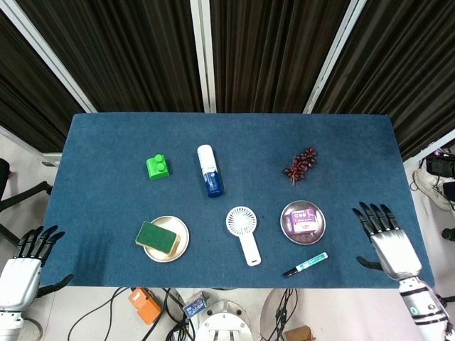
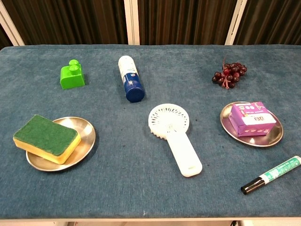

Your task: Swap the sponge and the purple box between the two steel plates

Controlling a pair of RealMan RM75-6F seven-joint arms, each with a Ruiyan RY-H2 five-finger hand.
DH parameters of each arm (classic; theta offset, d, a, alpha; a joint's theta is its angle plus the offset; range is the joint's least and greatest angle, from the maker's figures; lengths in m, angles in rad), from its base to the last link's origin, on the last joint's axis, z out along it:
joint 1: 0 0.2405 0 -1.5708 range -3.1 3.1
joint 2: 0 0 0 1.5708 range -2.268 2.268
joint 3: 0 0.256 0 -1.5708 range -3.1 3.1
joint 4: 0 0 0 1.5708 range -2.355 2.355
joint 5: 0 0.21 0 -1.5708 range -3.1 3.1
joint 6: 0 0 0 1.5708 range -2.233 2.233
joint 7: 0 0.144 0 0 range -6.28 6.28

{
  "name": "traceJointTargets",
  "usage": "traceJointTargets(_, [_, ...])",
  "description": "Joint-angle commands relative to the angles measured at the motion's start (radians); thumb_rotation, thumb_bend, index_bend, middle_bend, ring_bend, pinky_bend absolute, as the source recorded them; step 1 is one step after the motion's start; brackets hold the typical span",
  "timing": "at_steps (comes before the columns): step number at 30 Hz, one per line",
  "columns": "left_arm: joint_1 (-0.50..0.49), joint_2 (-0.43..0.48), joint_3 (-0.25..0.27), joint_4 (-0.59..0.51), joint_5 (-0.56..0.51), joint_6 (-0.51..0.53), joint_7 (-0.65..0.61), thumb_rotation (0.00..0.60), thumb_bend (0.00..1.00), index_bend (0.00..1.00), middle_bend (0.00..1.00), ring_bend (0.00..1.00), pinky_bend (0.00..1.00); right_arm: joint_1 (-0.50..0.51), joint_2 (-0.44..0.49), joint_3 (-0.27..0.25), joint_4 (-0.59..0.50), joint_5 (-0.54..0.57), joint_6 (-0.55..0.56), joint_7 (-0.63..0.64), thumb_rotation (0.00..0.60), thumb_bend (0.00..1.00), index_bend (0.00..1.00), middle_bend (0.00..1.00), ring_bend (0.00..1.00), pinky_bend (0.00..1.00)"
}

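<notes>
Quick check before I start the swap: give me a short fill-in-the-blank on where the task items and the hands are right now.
1. The sponge lies on the steel plate on the robot's ____ side.
2. The purple box rests on the plate nearest the bunch of ____.
3. The white fan lies ____ the two plates.
4. The right hand is over the table edge, open and holding ____.

Missing words: left; grapes; between; nothing

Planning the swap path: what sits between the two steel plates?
The white handheld fan lies flat on the blue cloth between the sponge's steel plate and the purple box's steel plate, touching neither; both views show it.
</notes>
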State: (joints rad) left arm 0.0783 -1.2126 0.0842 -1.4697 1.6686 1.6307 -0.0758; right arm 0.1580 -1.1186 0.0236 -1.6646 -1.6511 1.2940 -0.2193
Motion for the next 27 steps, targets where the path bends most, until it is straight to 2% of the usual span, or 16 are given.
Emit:
traceJointTargets(1, [-0.003,0.006,-0.004,-0.004,-0.007,-0.005,-0.007,0.600,0.08,0.15,0.08,0.00,0.07,0.152,-0.047,0.084,-0.097,0.126,-0.205,-0.170,0.559,0.21,0.00,0.00,0.00,0.00])
traceJointTargets(7, [0.002,0.011,-0.005,-0.003,-0.012,0.003,-0.022,0.600,0.08,0.15,0.08,0.00,0.07,0.278,-0.168,0.135,-0.074,0.332,-0.357,-0.366,0.558,0.21,0.00,0.00,0.00,0.00])
traceJointTargets(12, [0.005,0.012,-0.003,0.001,-0.009,0.009,-0.033,0.600,0.08,0.15,0.08,0.00,0.07,0.334,-0.227,0.131,-0.041,0.459,-0.403,-0.453,0.556,0.21,0.00,0.05,0.00,0.00])
traceJointTargets(15, [0.005,0.012,-0.002,0.002,-0.008,0.009,-0.036,0.600,0.08,0.15,0.08,0.00,0.07,0.363,-0.246,0.121,-0.027,0.518,-0.434,-0.469,0.556,0.21,0.05,0.09,0.00,0.01])
traceJointTargets(18, [0.008,0.012,-0.002,0.003,-0.007,0.015,-0.038,0.600,0.08,0.15,0.08,0.00,0.07,0.383,-0.262,0.113,-0.011,0.539,-0.434,-0.472,0.556,0.24,0.19,0.20,0.07,0.12])
traceJointTargets(20, [0.009,0.012,-0.003,0.004,-0.007,0.018,-0.039,0.600,0.08,0.15,0.08,0.00,0.07,0.390,-0.270,0.108,-0.003,0.541,-0.425,-0.463,0.573,0.27,0.33,0.29,0.18,0.25])
traceJointTargets(22, [0.008,0.012,-0.003,0.004,-0.008,0.015,-0.041,0.600,0.08,0.15,0.08,0.00,0.07,0.395,-0.276,0.101,0.008,0.542,-0.413,-0.460,0.600,0.31,0.51,0.42,0.34,0.42])
traceJointTargets(25, [0.006,0.012,-0.004,0.003,-0.012,0.009,-0.043,0.600,0.08,0.15,0.08,0.00,0.07,0.398,-0.289,0.095,0.026,0.537,-0.384,-0.457,0.600,0.32,0.65,0.54,0.48,0.55])
traceJointTargets(27, [0.007,0.012,-0.005,0.003,-0.013,0.010,-0.044,0.600,0.08,0.15,0.08,0.00,0.07,0.396,-0.296,0.092,0.035,0.527,-0.364,-0.446,0.600,0.33,0.71,0.58,0.52,0.60])
